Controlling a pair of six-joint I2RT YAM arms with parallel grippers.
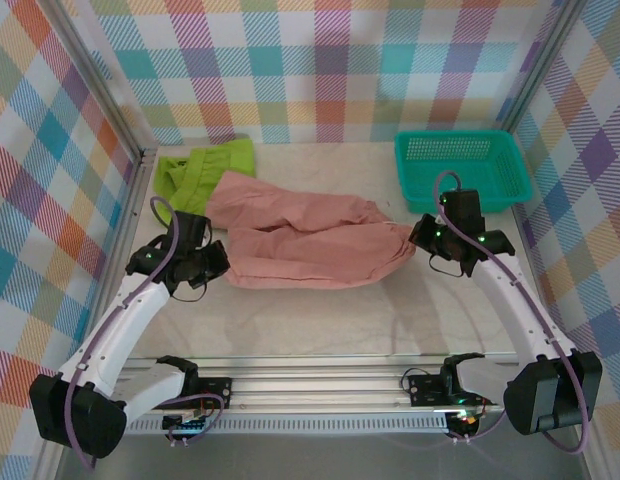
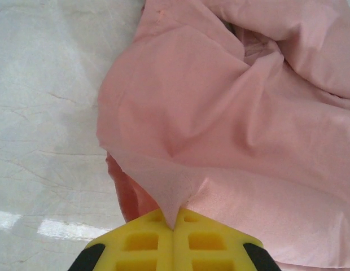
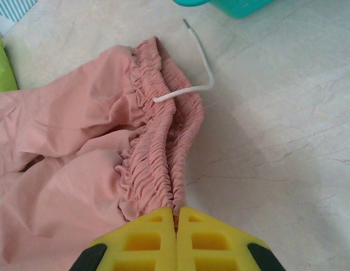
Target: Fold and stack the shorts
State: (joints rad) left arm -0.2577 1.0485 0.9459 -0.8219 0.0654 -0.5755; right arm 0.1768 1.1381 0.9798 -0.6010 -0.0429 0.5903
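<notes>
Basket: a teal mesh basket (image 1: 490, 165) is sitting at the far right of the table (image 1: 320, 320), with its mesh floor showing plainly; a corner of it is poking into the top of the right wrist view (image 3: 237, 5).
Basket overlap: the right arm's wrist and cable are crossing its near left edge in the top view.
Pink shorts: the pink shorts (image 1: 310, 240) are held up at their near side over the middle of the table, stretching between the two grippers.
Green shorts: the green shorts (image 1: 205, 165) are lying bunched at the far left, with the pink pair overlapping their near right edge (how they are folded is hard to tell).
Left gripper: the left gripper (image 2: 174, 226) is pinching a peaked corner of the pink fabric (image 2: 248, 141) between closed yellow pads.
Right gripper: the right gripper (image 3: 176, 217) is clamping the gathered waistband (image 3: 158, 141) of the pink pair at its right end.
Drawstring: a white drawstring (image 3: 189, 84) is trailing out of the waistband onto the bare table.
Cut off: only a green sliver (image 3: 3, 68) is showing at the left edge of the right wrist view.
Count: two pairs of shorts, one basket, two grippers.
</notes>
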